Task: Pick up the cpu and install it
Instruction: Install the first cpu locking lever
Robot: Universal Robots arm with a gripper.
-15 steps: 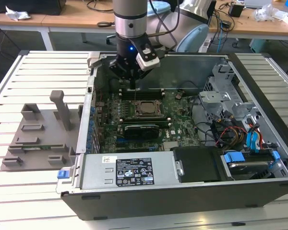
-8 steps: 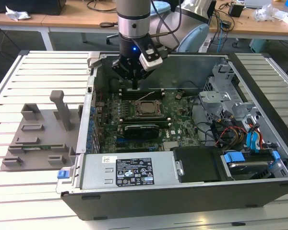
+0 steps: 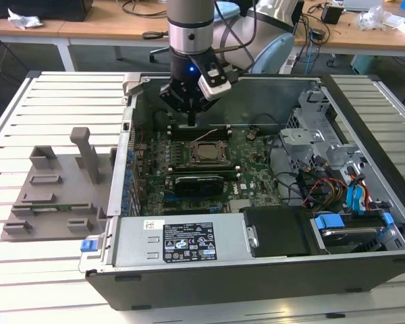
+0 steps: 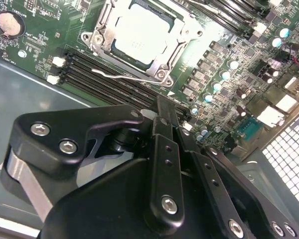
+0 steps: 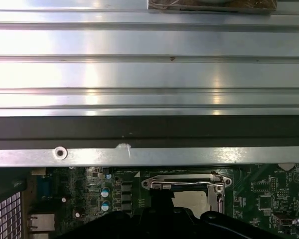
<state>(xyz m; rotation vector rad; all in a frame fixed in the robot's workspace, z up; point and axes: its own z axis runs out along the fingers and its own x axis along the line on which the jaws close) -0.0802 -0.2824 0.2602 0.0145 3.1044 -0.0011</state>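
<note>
The cpu point(image 3: 204, 152), a silver-grey square chip, lies flat in the motherboard socket inside the open computer case point(image 3: 223, 283). Both wrist views show the cpu point(image 4: 139, 35) point(image 5: 190, 199) framed by the metal socket bracket point(image 4: 102, 42), with a thin wire lever point(image 4: 124, 77) along one side. My gripper point(image 3: 191, 123) hangs just behind the socket over the black memory slots point(image 4: 104, 82). Its black fingers point(image 4: 164, 149) meet at a narrow tip, and the gripper point(image 4: 163, 107) is shut with nothing in it.
A grey plastic holder tray point(image 3: 54, 196) sits on the slatted table at the exterior view's left. Inside the case, a labelled power supply point(image 3: 182, 239) fills the front and a drive cage with blue and red cables point(image 3: 337, 189) the exterior view's right. Case walls surround the board.
</note>
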